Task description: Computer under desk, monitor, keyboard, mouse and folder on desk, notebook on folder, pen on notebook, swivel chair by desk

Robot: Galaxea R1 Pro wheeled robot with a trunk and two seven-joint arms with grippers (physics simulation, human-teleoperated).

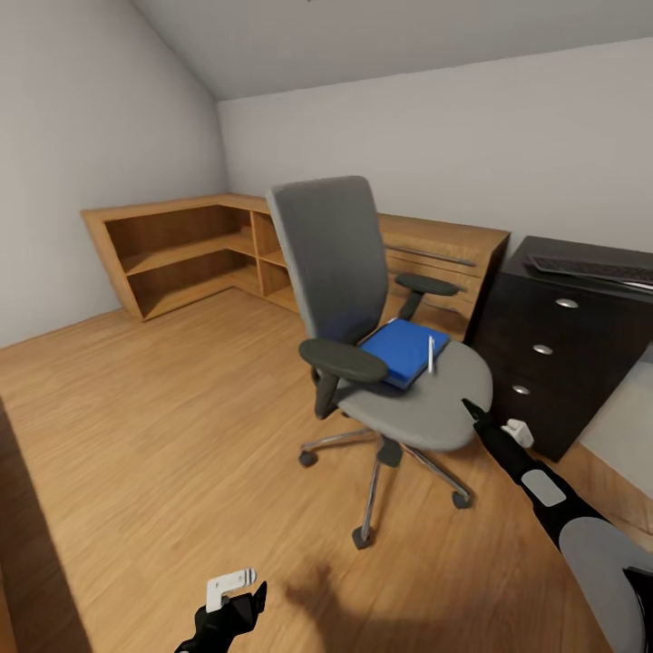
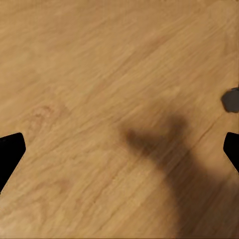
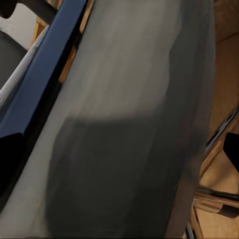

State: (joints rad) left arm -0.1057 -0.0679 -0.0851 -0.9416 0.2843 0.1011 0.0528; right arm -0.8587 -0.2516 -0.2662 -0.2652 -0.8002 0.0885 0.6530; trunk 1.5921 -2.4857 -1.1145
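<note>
While the right gripper [image 1: 470, 408] is reaching toward the front edge of the chair [image 1: 413, 408], the folder [image 1: 399, 350] is lying flat on the seat, just ahead of the jaws and a little above them. A dark thin book, probably the notebook [image 1: 405, 379], seems to be under or against the folder's near edge, and the pen [image 1: 430, 355] is resting on top of the blue cover. In the right wrist view the jaws are standing wide apart and released, with the grey seat [image 3: 134, 124] between them and the folder edge [image 3: 45, 79] near one jaw. The left gripper [image 1: 238, 606] is hanging low over the floor [image 2: 99, 74], its jaws also apart and holding nothing.

I judge the folder to be light, thin and rather stiff, but slippery on the cover, so the pen may be rolling off if it is tilted. A pinch at the near edge that is overhanging looks best. The keyboard [image 1: 594, 268] is already lying on the worktop [image 1: 544, 299], beyond the jaws.
</note>
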